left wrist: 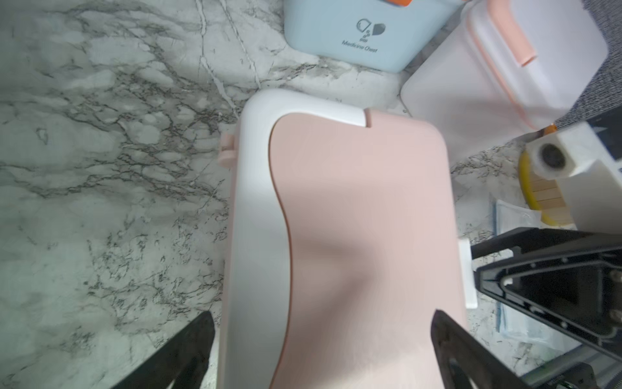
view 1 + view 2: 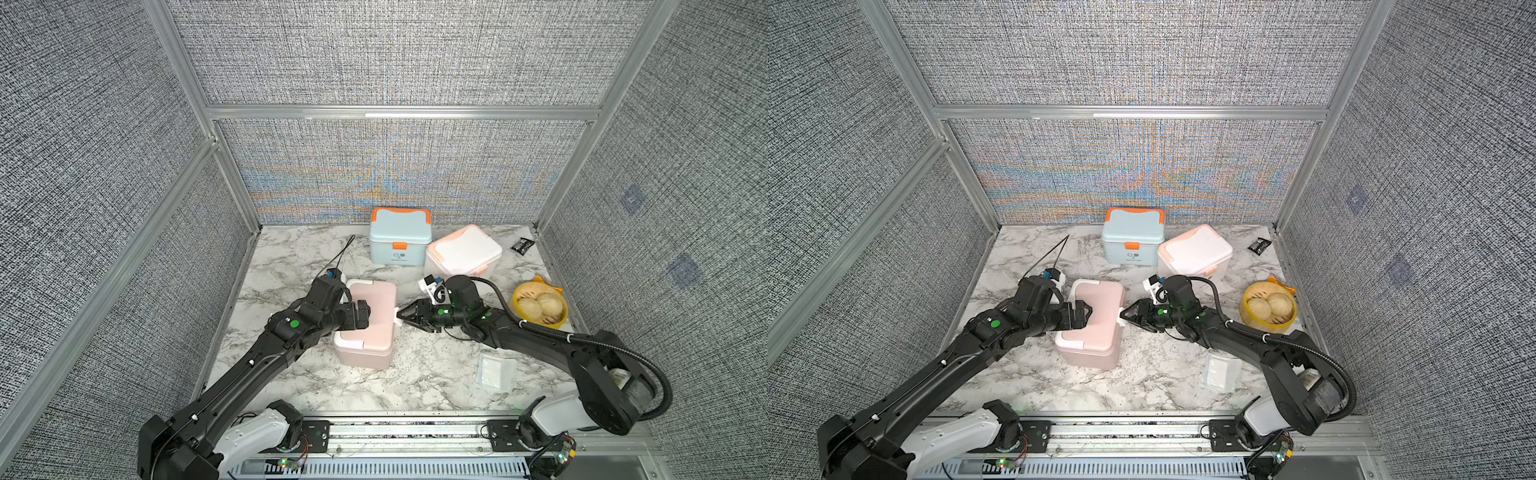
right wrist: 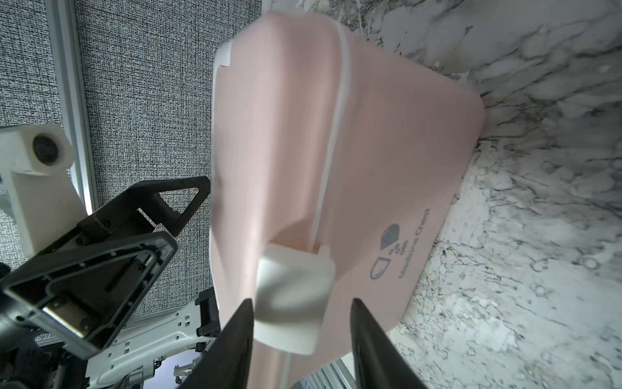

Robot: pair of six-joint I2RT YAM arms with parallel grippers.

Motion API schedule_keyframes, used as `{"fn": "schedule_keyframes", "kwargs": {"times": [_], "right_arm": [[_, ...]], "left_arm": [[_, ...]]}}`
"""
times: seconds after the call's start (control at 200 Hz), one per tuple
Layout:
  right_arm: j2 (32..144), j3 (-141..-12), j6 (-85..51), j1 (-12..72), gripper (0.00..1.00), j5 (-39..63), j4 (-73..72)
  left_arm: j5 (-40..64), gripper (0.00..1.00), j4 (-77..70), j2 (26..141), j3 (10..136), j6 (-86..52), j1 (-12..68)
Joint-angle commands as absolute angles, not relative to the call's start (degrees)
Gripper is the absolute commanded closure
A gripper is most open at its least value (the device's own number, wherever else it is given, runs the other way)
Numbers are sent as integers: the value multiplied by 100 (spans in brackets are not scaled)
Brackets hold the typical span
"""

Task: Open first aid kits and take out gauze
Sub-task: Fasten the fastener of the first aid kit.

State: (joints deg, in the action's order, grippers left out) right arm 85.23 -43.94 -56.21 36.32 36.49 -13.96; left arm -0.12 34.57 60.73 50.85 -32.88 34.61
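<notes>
The pink-and-white first aid kit (image 2: 378, 299) (image 2: 1100, 299) stands mid-table with its lid down. My left gripper (image 2: 361, 313) (image 1: 323, 340) is open wide over the pink lid (image 1: 353, 202). My right gripper (image 2: 399, 316) (image 3: 303, 303) is at the kit's right side, its jaws either side of the white latch (image 3: 292, 296). One finger touches the latch and a gap shows at the other. The blue-and-orange kit (image 2: 400, 241) and the white-and-peach kit (image 2: 463, 251) stand closed at the back. A gauze packet (image 2: 494, 372) (image 2: 1221, 372) lies flat at the front right.
A yellow basket with buns (image 2: 540, 307) sits at the right edge behind my right arm. In the back right corner lies a small black wrapper (image 2: 522, 245). A thin black cable (image 2: 345, 253) sticks up from my left arm's wrist. Panel walls close three sides.
</notes>
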Motion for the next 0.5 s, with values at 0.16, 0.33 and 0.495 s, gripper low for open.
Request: {"fn": "schedule_keyframes", "kwargs": {"times": [0.16,0.33,0.495], "right_arm": [[8809,-4272,-5546,3633,54,3579,-1342],[8974,-4284,-5593,3636,52,3698,-1545],[8685,-4268,-5544,3639,41,3710,-1582]], "left_arm": [[136,1,3247,6243,4925,-3312,3428],[229,1,3167,6295,4878,-3348,3429],[207,1,3158,6262,4857,-3332,3433]]}}
